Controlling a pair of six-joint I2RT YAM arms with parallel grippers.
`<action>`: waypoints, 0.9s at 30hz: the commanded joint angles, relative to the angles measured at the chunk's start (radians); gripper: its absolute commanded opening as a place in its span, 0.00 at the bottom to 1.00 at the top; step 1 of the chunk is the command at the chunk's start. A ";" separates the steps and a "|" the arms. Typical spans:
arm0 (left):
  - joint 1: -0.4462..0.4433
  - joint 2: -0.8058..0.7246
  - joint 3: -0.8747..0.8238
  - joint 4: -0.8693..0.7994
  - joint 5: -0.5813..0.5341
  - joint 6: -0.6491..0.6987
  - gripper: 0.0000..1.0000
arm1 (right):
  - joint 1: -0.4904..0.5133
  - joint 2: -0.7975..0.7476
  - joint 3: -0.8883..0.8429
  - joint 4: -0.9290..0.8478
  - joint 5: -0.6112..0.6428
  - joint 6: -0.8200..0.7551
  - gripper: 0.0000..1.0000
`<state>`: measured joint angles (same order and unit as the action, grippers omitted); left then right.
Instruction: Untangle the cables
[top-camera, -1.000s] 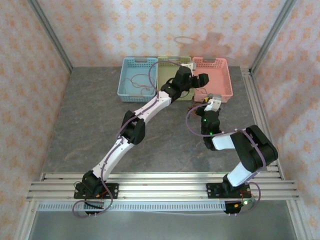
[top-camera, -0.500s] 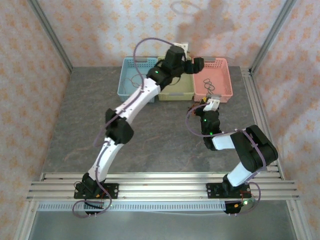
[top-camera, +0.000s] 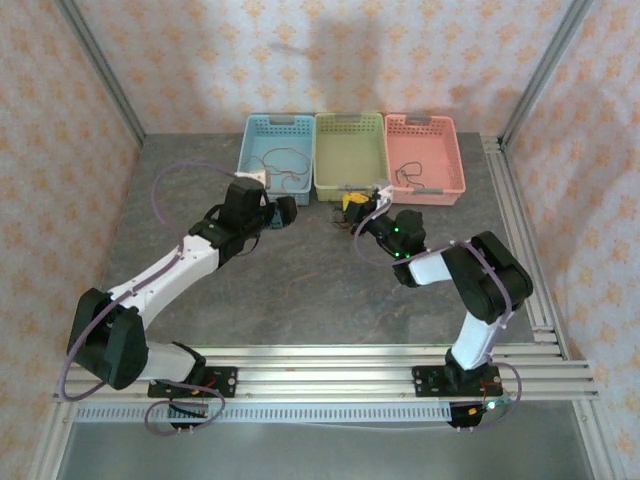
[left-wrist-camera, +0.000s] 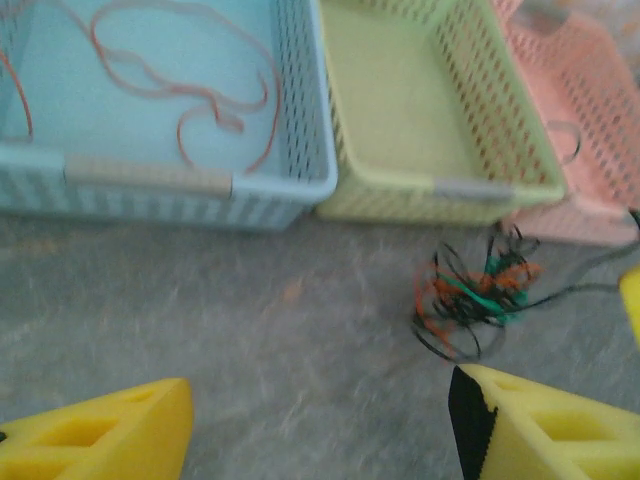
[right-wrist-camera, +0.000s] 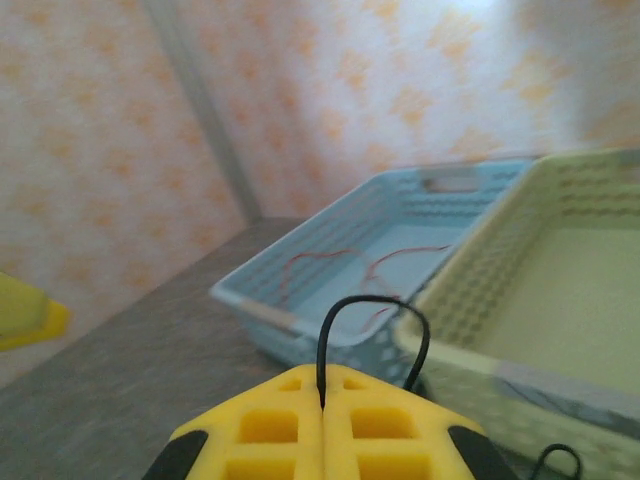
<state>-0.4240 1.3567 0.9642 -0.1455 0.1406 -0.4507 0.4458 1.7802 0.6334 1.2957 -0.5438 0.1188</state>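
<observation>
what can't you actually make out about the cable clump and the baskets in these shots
- Cable clump: the left wrist view is blurred, so how the strands cross is unreadable; from the top view it is too small.
- Black cable: in the right wrist view the right gripper pinches it, and its ends drop behind the shut fingers.
- Pink basket: cut off by the left wrist view's right edge; its contents are too small from above.

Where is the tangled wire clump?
The clump lies on the table, right of centre in the left wrist view, just before the green basket.
</observation>
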 joint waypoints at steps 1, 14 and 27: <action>-0.008 -0.024 -0.013 -0.039 0.080 0.025 0.68 | 0.009 0.012 0.018 0.111 -0.184 0.085 0.00; -0.054 0.206 0.149 -0.073 0.207 0.056 0.64 | -0.072 0.021 -0.013 0.109 -0.060 0.193 0.00; -0.098 0.505 0.359 -0.057 0.250 -0.123 0.60 | -0.091 0.012 -0.027 0.088 -0.010 0.189 0.00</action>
<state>-0.5060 1.8538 1.2842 -0.2050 0.3878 -0.5159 0.3622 1.7988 0.6170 1.3365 -0.5644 0.3035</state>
